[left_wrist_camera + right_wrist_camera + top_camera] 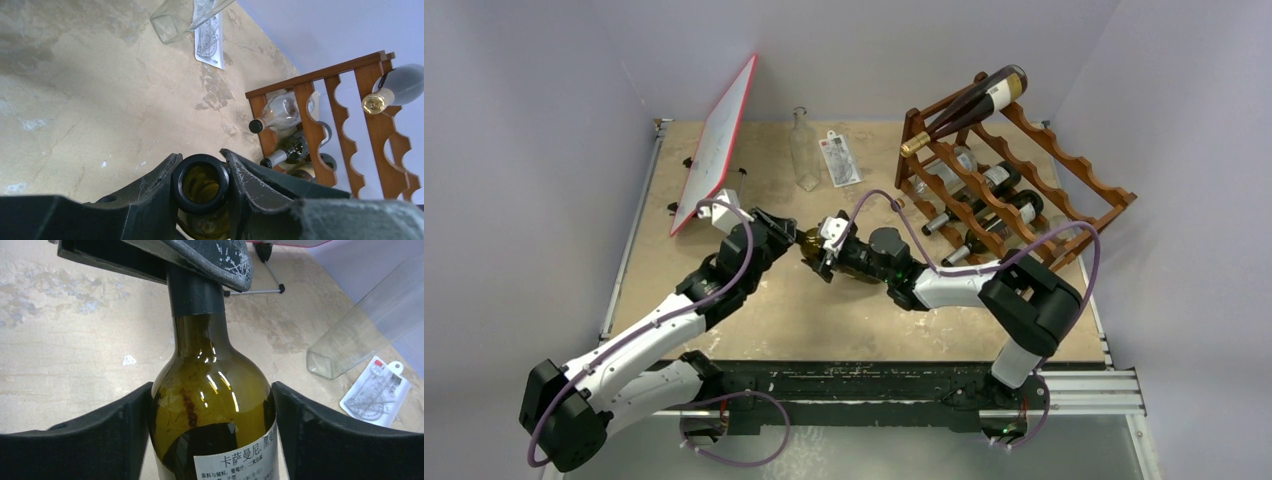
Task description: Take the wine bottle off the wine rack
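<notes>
Position check, mid-worktop. The wine bottle (215,410) is dark olive glass with a white label in Chinese print. It is off the wine rack (1072,160) and held between my two arms over the middle of the worktop (824,330), well apart from the rack at the far right corner.

Right claw (212,389) straddles the bottle's shoulder with a finger loosely on each side, opening. Left claw (200,156) is pinched narrow on the black collar at the mouth. From the left wrist I look straight into the neck, pads tight on both sides of the rim.

I cannot tell whether the bottle's underside touches the worktop.

On the rack, a gold-capped bottle (969,108) lies tilted across the top tier, and other bottles (974,180) sit in the lower cradles.

Far edge: a clear glass bottle (803,150) stands upright with a protractor packet (839,160) just beside it. A red-framed board (716,145) is propped at far left.
</notes>
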Robot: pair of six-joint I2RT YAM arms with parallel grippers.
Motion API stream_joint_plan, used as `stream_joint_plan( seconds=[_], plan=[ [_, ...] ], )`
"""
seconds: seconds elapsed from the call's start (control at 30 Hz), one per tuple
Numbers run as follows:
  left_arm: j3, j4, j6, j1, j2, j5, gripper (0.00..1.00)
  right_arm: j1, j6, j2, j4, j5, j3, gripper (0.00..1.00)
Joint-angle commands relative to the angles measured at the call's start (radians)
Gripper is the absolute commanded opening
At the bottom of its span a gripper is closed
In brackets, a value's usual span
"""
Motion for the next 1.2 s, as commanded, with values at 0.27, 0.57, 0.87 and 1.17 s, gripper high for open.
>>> stream_joint_plan(
  seconds=[0.27,0.57,0.87,1.17],
  plan=[
    [0.447,-0.195,0.396,0.015,0.178,-0.133,0.00,0.000,0.019,-0.318,-0.142,0.064,-0.022,1.00],
    [0.722,-0.204,0.591,0.130,0.383,-0.038,0.00,-0.060,0.091,-0.483,-0.163,0.185,-0.126,1.00],
    [0.951,-0.197,0.792,0.146,0.550,-0.071,0.00,-0.116,0.146,-0.556,-0.170,0.148,-0.154,1.00],
    [1.112,-0.267,0.910,0.167,0.712,-0.107,0.00,-0.133,0.146,-0.612,-0.213,0.143,-0.145,1.00]
  ],
)
